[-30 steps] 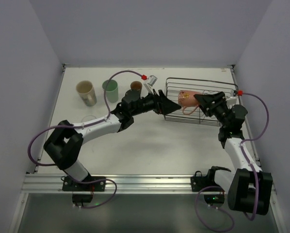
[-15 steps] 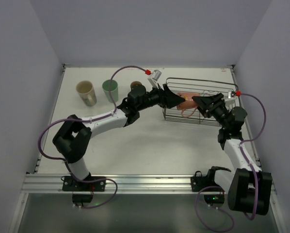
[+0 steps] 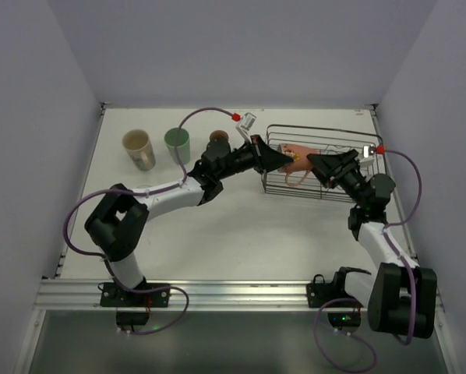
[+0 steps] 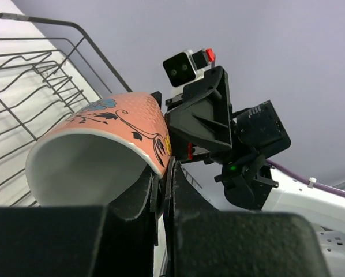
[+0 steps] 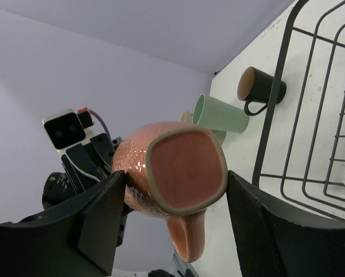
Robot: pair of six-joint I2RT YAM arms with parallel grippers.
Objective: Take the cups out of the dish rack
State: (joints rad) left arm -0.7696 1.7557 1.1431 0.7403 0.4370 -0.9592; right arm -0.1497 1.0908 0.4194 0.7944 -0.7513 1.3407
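On worktop (image 3: 241,226) back-left, cream cup (image 3: 139,148), green cup (image 3: 178,143) and brown cup (image 3: 218,139) are set in a row. Over dish rack (image 3: 326,132), pink cup (image 5: 184,161) is held sideways: rim wall is pinched by left claw (image 4: 162,173), base is gripped by right claw (image 3: 312,160).

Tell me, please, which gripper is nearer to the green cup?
Left. The left gripper sits at the left end of the dish rack, right of the green cup; the right gripper is farther right, over the rack.
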